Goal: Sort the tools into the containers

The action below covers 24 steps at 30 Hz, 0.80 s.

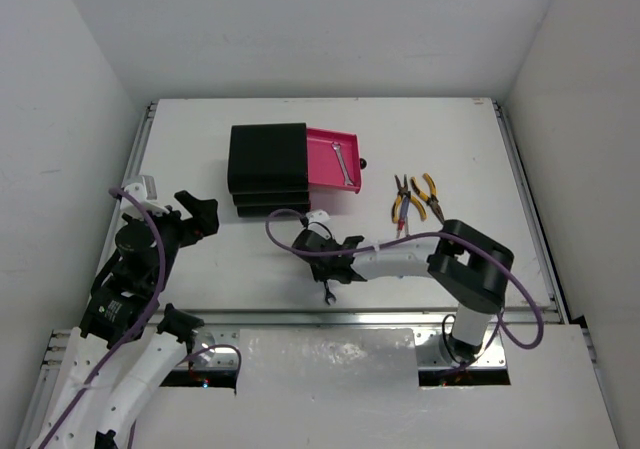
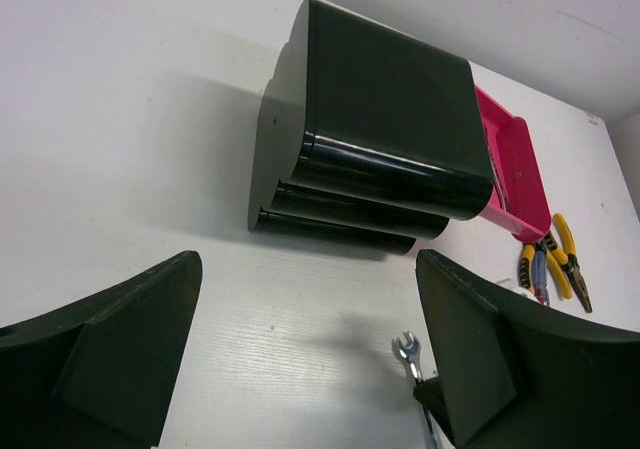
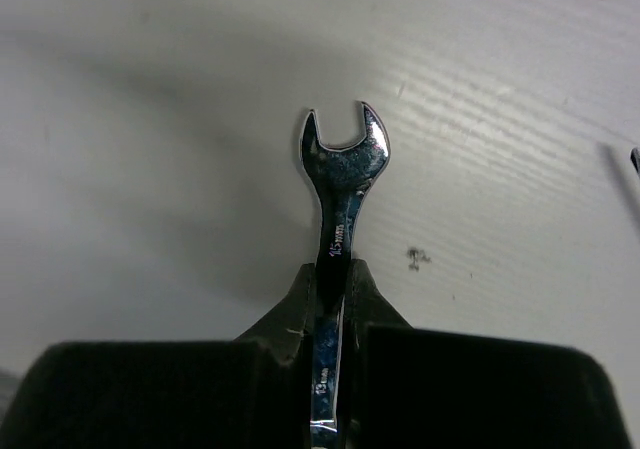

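My right gripper [image 1: 328,285] is shut on a silver wrench [image 3: 343,189], whose open end sticks out past the fingertips just above the white table; the wrench also shows in the left wrist view [image 2: 409,353] and the top view [image 1: 328,295]. The black drawer chest [image 1: 268,167] stands at the back, its top drawer [image 1: 335,147] pulled out, pink inside, with a second silver wrench [image 1: 342,164] lying in it. Two yellow-handled pliers [image 1: 414,199] lie to the right of the chest. My left gripper [image 1: 200,214] is open and empty, left of the chest. The screwdrivers are not clearly in view.
The table's raised metal rails run along the left, right and near edges [image 1: 380,317]. The purple cable [image 1: 285,231] of the right arm loops over the table in front of the chest. The open drawer's black knob [image 1: 363,162] points right.
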Motion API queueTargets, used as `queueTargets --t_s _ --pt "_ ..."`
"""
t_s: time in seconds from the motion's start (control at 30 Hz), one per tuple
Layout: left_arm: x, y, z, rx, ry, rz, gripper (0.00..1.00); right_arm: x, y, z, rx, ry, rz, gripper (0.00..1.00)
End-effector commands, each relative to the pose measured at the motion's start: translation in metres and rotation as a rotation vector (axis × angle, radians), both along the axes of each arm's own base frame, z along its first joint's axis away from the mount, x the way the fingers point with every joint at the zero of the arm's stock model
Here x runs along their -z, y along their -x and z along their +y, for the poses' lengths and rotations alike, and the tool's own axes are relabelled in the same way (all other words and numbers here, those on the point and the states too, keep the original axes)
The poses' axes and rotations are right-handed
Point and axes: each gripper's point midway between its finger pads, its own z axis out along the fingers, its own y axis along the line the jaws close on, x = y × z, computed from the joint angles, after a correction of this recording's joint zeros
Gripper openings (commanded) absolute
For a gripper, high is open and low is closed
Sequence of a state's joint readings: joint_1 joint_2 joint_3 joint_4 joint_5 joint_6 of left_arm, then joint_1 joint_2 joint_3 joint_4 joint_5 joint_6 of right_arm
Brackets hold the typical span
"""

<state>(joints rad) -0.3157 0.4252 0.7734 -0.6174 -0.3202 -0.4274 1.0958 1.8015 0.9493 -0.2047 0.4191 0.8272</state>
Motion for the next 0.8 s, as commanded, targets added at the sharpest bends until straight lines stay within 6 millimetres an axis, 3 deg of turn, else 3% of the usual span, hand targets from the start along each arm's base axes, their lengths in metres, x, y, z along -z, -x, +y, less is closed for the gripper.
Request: queueTargets --t_s 0.0,0.37,0.5,0.53,0.7,0.77 --pt "-0.014 -0.004 -0.003 0.008 0.014 -0.047 0.87 -0.040 0.003 0.035 -0.234 -0.148 -0.082 0.00" --pt "-0.014 -0.004 -0.003 0.005 0.015 -0.046 0.87 -0.070 0.000 0.029 -0.296 -0.137 -0.150 0.00" --pt "-0.015 -0.003 -0.002 0.003 0.017 -0.051 0.87 -0.107 -0.003 0.028 -0.331 -0.192 -0.242 0.00" --pt "-0.014 -0.003 -0.002 0.001 0.016 -0.049 0.87 -0.130 -0.006 0.028 -0.329 -0.225 -0.288 0.00" --pt "-0.015 -0.003 -0.001 -0.001 0.018 -0.052 0.87 -0.202 -0.024 0.018 -0.372 -0.204 -0.484 0.00" --pt "-0.015 -0.002 -0.001 -0.002 0.018 -0.053 0.87 -0.231 -0.045 0.010 -0.349 -0.194 -0.556 0.00"
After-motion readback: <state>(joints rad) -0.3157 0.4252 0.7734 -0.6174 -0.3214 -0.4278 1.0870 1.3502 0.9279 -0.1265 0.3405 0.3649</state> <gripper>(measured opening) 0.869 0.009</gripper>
